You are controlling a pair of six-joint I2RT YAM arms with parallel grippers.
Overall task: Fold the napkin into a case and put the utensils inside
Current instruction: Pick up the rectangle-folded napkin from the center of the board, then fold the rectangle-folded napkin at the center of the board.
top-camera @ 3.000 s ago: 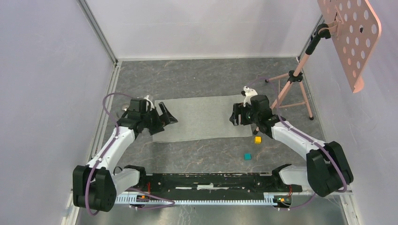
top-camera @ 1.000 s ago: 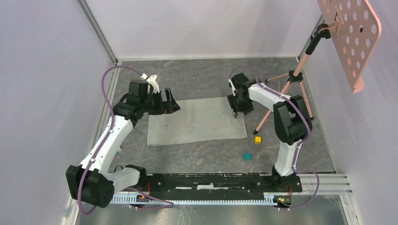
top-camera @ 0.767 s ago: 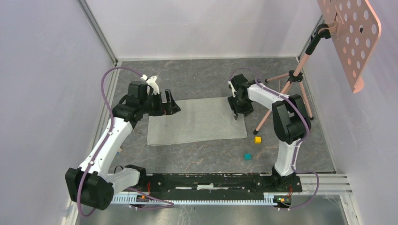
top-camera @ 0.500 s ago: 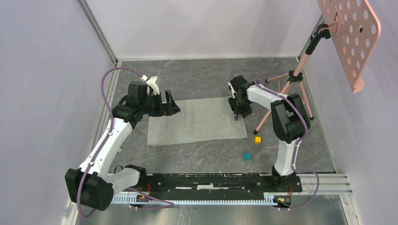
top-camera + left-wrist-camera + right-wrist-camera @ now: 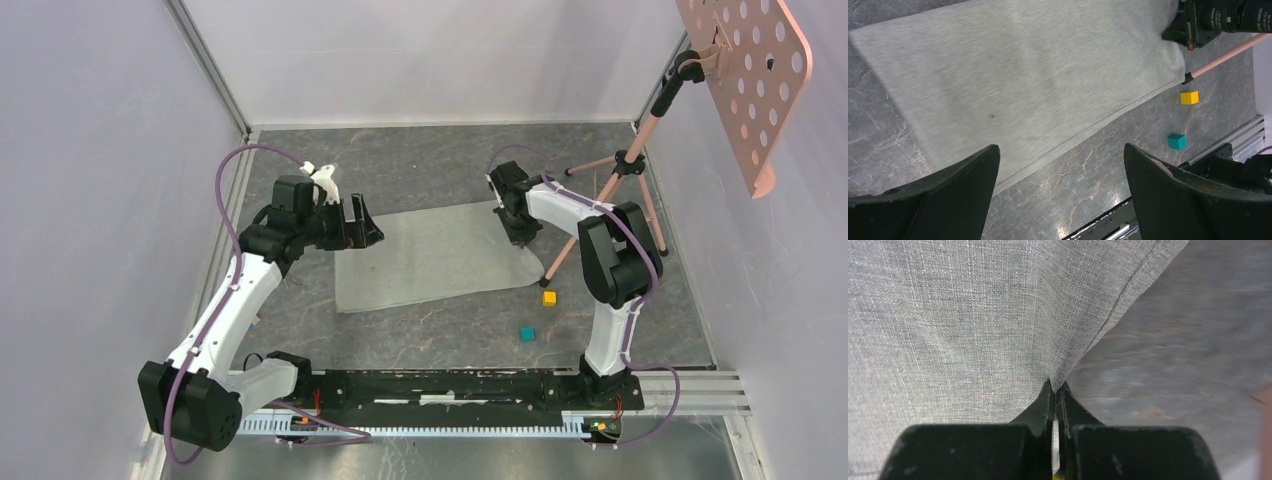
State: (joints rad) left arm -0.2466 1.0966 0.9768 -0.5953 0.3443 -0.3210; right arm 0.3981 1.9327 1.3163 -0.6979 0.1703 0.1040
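Clamped shut on the napkin (image 5: 973, 315) edge with the right gripper (image 5: 1055, 387). Spread wide over the napkin with the left gripper (image 5: 1060, 150), gripping nothing.

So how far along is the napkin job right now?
Barely started. Nothing looks done: the napkin lies in one flat layer, unfolded. In hand: the right gripper is shut on the cloth near the middle of its right edge, while the left gripper hangs open above the far left corner. Left: all the folding and loading the utensils, which show in no view.
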